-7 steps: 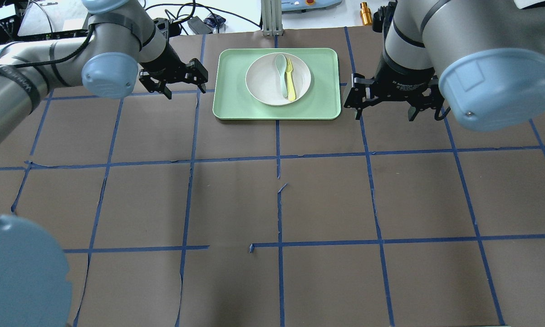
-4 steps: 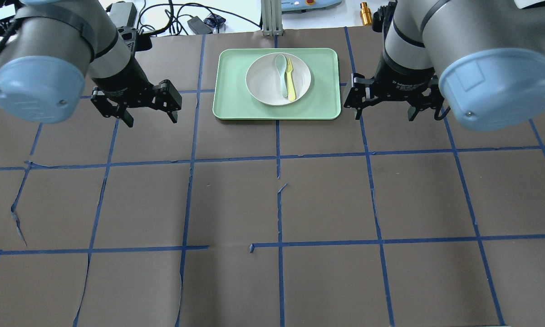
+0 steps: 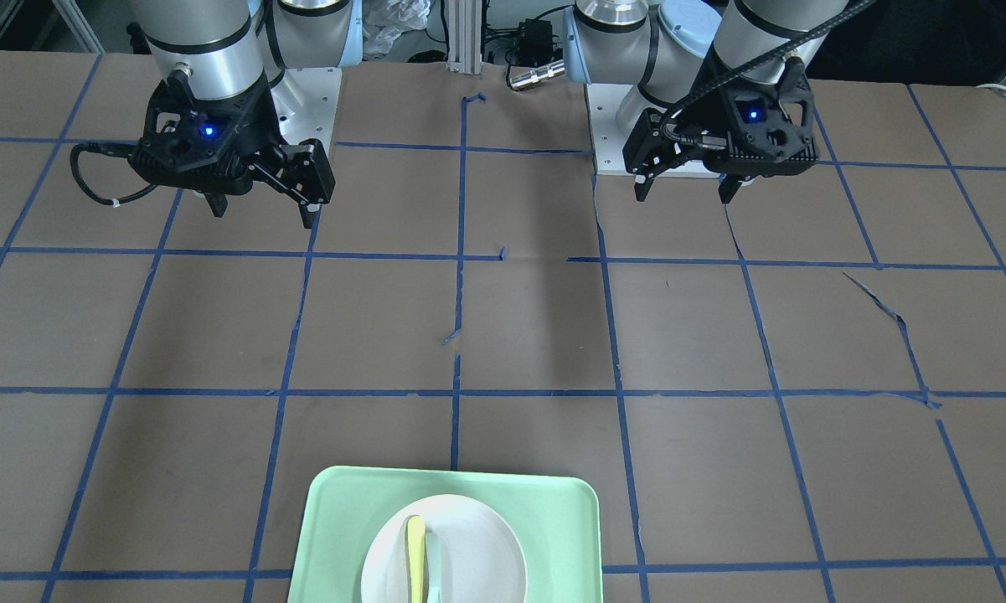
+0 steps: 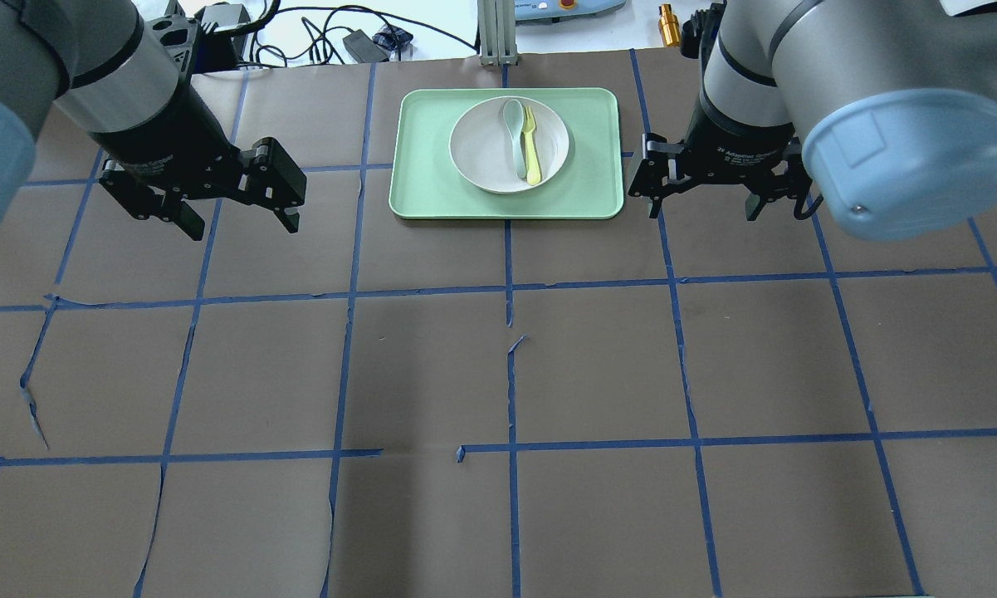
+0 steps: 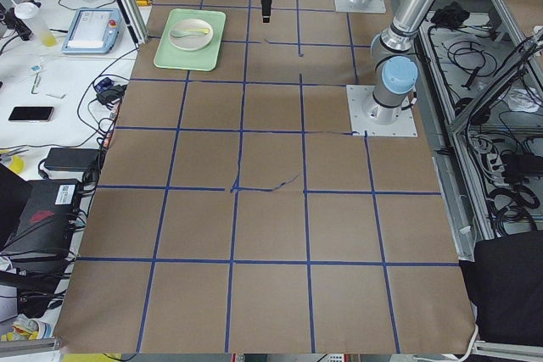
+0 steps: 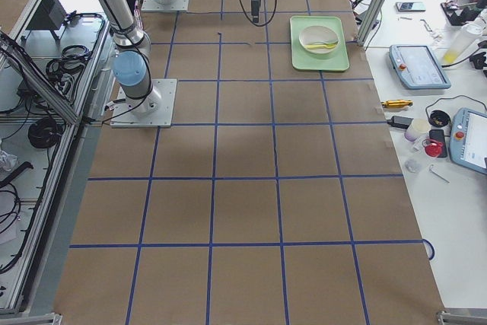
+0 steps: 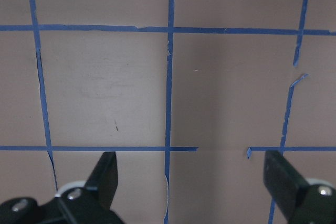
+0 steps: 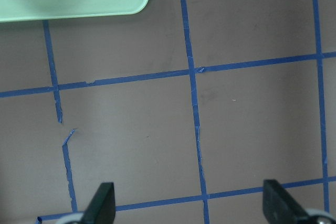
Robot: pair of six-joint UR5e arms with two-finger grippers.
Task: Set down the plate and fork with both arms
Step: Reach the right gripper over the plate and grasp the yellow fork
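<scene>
The off-white plate (image 4: pixel 481 148) sits on a mint-green tray (image 4: pixel 423 178) at the far middle of the table. The pale-yellow fork (image 4: pixel 532 149) lies in the plate, beside a teal-grey spoon (image 4: pixel 515 133). My left gripper (image 4: pixel 241 226) is open and empty, above the table left of the tray. My right gripper (image 4: pixel 702 213) is open and empty, just right of the tray. In the front-facing view the plate (image 3: pixel 477 544) and fork (image 3: pixel 416 553) are at the bottom, the left gripper (image 3: pixel 685 198) on the right and the right gripper (image 3: pixel 261 216) on the left.
The table is brown paper with a blue tape grid; some tape is torn (image 4: pixel 33 407). The right wrist view shows the tray's corner (image 8: pixel 105 3) at top left. Cables and devices (image 4: pixel 357 41) lie beyond the far edge.
My left arm has swung away from the tray, leftward and toward the near side, its gripper still open. The right arm, plate, fork and spoon have not moved.
</scene>
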